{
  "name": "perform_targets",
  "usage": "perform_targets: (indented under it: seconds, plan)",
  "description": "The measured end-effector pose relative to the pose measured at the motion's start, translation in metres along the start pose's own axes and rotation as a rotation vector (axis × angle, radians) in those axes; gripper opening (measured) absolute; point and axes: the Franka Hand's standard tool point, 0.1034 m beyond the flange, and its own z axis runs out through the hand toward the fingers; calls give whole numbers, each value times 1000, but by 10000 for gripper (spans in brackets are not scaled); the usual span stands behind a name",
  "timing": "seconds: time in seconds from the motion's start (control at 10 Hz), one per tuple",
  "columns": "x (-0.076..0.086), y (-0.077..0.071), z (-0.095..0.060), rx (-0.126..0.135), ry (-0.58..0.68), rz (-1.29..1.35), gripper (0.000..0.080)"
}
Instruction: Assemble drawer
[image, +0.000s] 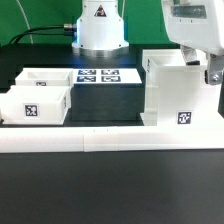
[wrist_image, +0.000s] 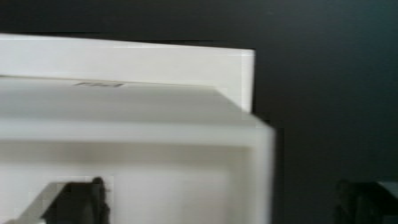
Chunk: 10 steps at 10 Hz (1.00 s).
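Drawer box (image: 55, 105) sits exterior view's left of marker board (image: 107, 76), cabinet (image: 175, 95) right.

Exterior camera sits slightly raised across the table (image: 110, 190), facing the arm's base (image: 100, 28), mid-range. Wrist camera presses close on the tall white box (wrist_image: 125, 120); that box (image: 175, 95) shows in both views.

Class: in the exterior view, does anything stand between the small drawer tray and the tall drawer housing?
Nothing visible stands in the way. Only the flat marker board lies in the gap between the drawer tray and the drawer housing, towards the back.
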Motion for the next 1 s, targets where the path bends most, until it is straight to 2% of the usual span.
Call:
perform_targets:
  seconds: [0.3, 0.5, 0.7, 1.0]
  plan:
    - [7, 18, -26, 9, -13, -297, 649]
    - [13, 23, -36, 9, -19, -370, 649]
    - [11, 24, -33, 6, -20, -378, 649]
    - [17, 30, -35, -13, -19, -745, 649]
